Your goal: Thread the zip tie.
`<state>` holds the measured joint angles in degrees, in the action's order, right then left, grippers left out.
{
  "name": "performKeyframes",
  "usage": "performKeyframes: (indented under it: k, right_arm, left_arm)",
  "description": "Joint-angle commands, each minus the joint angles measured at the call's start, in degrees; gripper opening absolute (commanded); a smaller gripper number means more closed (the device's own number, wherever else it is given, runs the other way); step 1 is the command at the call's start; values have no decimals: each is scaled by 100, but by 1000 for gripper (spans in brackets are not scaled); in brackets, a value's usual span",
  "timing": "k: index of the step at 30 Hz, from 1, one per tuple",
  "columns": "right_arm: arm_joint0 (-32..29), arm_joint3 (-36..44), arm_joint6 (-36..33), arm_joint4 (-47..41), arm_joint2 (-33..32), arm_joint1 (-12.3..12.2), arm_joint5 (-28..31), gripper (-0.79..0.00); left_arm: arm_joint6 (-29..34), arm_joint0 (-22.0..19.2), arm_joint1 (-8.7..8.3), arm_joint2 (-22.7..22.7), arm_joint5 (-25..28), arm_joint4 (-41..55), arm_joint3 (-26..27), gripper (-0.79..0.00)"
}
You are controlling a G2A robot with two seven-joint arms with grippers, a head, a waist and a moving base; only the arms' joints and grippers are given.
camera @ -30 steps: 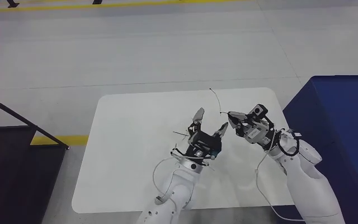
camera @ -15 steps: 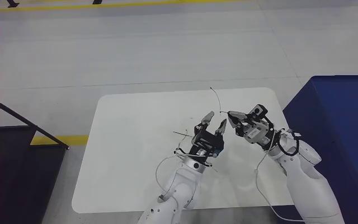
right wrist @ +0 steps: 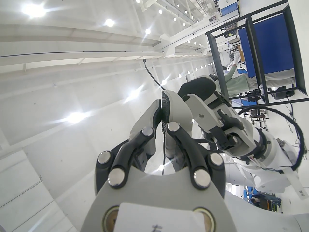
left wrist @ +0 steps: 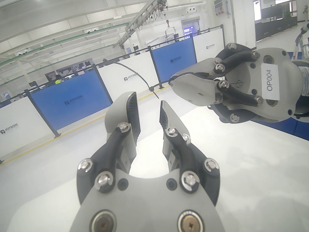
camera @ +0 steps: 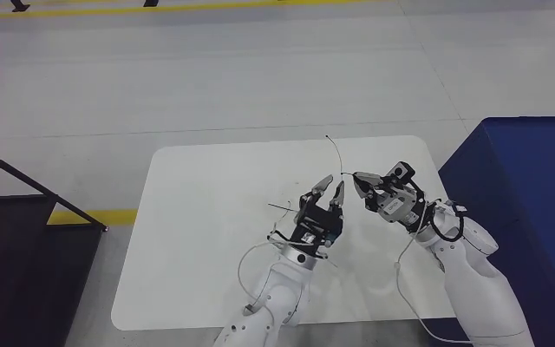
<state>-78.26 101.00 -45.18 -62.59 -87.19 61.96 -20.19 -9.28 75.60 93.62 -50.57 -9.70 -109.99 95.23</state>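
Your left gripper (camera: pixel 334 186) has moved in just beside the right gripper (camera: pixel 355 178). Its jaws have narrowed from wide to a slim gap and hold nothing yet. The right gripper stays pinched on the zip tie (camera: pixel 335 154), whose free strap arcs up and away from it. You seem about to take the strap next to the right gripper, so line up before you close.

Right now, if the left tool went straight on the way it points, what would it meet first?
Likely the zip tie, held out by the right tool: its small block sits just beyond the open left tool. Depth is unclear, so it might slip past.
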Motion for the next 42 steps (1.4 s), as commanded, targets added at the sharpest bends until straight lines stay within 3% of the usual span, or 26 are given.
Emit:
performKeyframes:
  k: [1,15,19,22,35,37,38,42]
  right_arm:
    - [0,0,0,0,0,0,0,-785]
    - [0,0,0,0,0,0,0,-785]
    - [0,0,0,0,0,0,0,-785]
    - [0,0,0,0,0,0,0,-785]
    - [0,0,0,0,0,0,0,-785]
    - [-6,6,19,-3,3,1,11,-785]
    - [-26,38,75,-14,18,7,41,-785]
    - [-73,112,129,-15,26,10,68,-785]
  left_arm:
    - [-19,8,-3,1,14,18,16,-616]
    - [77,-114,11,97,66,-29,66,-610]
    - [94,-172,23,108,29,-3,51,-656]
    - [93,-193,29,109,23,38,36,-785]
    - [72,-207,28,85,50,108,-16,-785]
    - [67,-200,26,92,61,93,-6,-545]
    - [66,-192,25,94,60,88,2,-474]
    - [53,-169,19,89,45,64,22,-449]
